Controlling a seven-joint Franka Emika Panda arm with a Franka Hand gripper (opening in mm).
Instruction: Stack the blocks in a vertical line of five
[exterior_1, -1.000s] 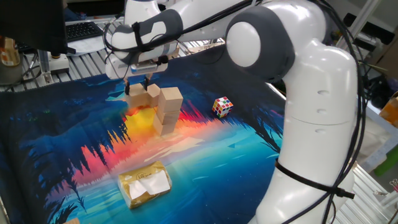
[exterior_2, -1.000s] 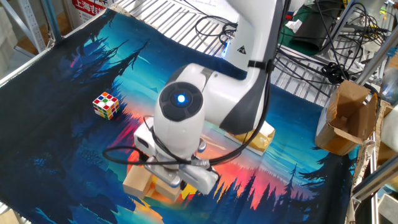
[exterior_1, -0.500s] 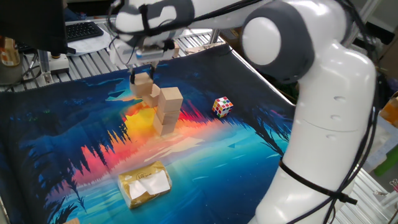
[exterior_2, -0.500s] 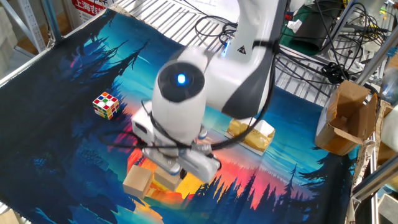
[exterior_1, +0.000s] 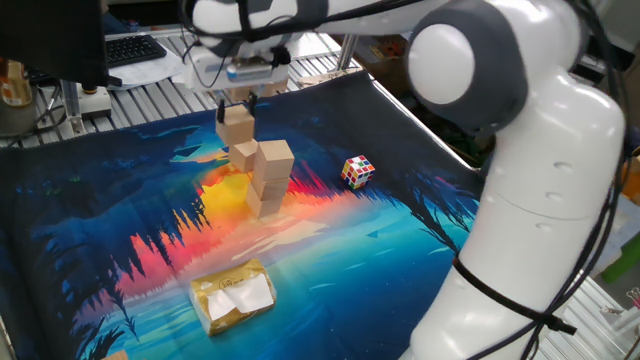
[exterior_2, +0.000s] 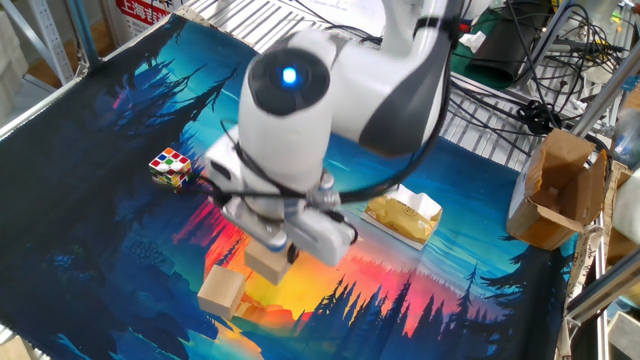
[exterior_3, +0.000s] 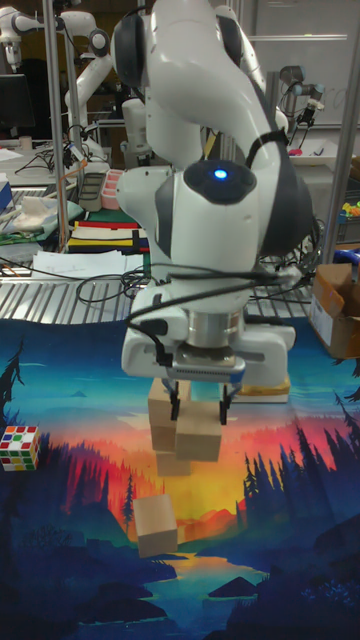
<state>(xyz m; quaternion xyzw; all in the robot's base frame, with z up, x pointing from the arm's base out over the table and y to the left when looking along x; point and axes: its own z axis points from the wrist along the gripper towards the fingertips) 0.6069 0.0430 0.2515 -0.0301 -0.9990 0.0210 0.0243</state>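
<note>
My gripper (exterior_1: 237, 112) is shut on one tan wooden block (exterior_1: 236, 129) and holds it in the air, above and just left of a stack of three blocks (exterior_1: 269, 180). In the tall fixed view the held block (exterior_3: 198, 432) hangs between the fingers of the gripper (exterior_3: 198, 413), in front of the stack (exterior_3: 163, 400). A loose block (exterior_3: 156, 524) lies on the mat next to the stack and shows again as the loose block (exterior_2: 222, 292). The arm hides the stack in the other fixed view, where the held block (exterior_2: 267, 265) shows under the wrist.
A multicoloured puzzle cube (exterior_1: 358, 171) sits on the mat to the right of the stack. A yellowish wrapped packet (exterior_1: 233, 296) lies near the front edge. A cardboard box (exterior_2: 555, 190) stands on the corner of the mat, beside cables and metal slats.
The gripper has risen with the block in it and drifted slightly right toward the stack. The stack, the loose block, the cube and the packet stay put.
</note>
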